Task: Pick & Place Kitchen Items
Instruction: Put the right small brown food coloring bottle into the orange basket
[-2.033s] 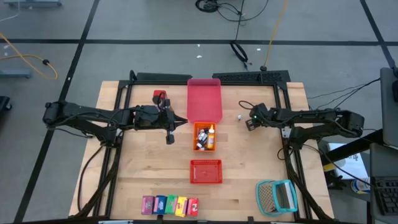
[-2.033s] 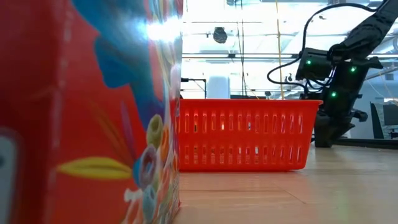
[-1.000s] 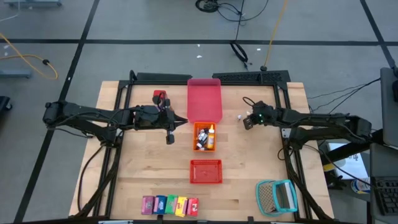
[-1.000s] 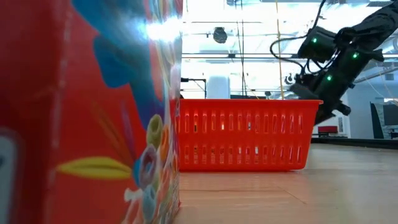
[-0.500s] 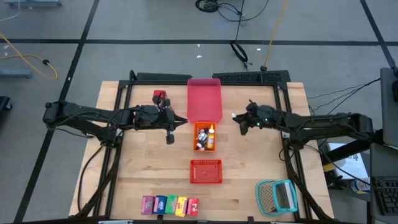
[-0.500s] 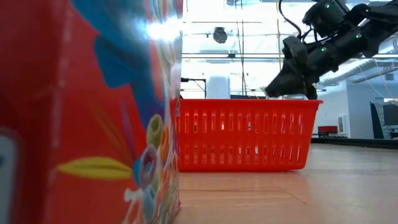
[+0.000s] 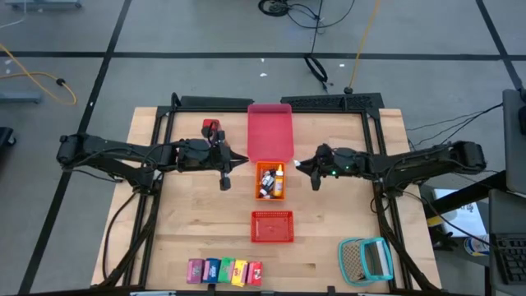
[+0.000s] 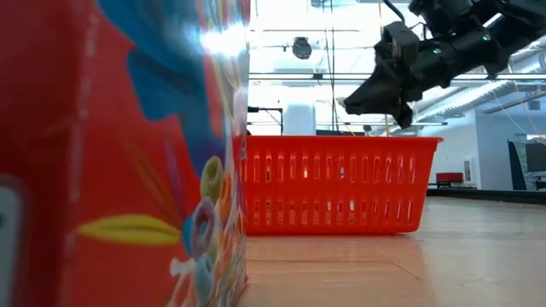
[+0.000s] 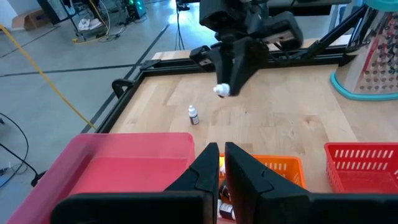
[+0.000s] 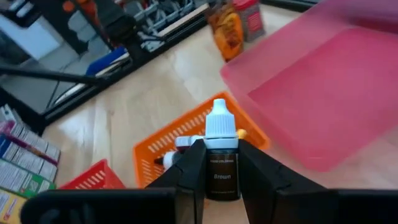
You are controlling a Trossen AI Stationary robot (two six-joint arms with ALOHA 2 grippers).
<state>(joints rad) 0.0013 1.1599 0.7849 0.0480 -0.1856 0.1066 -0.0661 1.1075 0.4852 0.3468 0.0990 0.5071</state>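
Note:
My right gripper (image 7: 301, 167) hangs above the table just right of the orange basket (image 7: 270, 182), shut on a tiny bottle (image 10: 221, 163) with a dark body and a white cap. The basket holds several small bottles. My left gripper (image 7: 239, 162) waits, shut, at the basket's left side. Another tiny bottle (image 9: 193, 115) stands on the wood beyond the basket. A small red container (image 7: 212, 127) sits left of the pink tray (image 7: 270, 131). A row of coloured cartons (image 7: 224, 270) stands at the near edge. My right gripper pinches the bottle's dark body (image 10: 221, 179) between its two fingers, which lie along the bottle. The white cap (image 10: 221, 124) sticks out past the fingertips. The fingers slant down toward the table's left. The bottle is lifted clear of the table.
A red basket (image 7: 272, 226) stands near of the orange one and fills the middle of the low view. A teal-framed mesh item (image 7: 366, 260) lies at the near right corner. Bare wood lies on both sides of the baskets.
My right gripper has risen from the table with the bottle and travelled toward the table's left, up to the orange basket. It has tipped from pointing down to a shallow slant. The bottle is now lifted clear.

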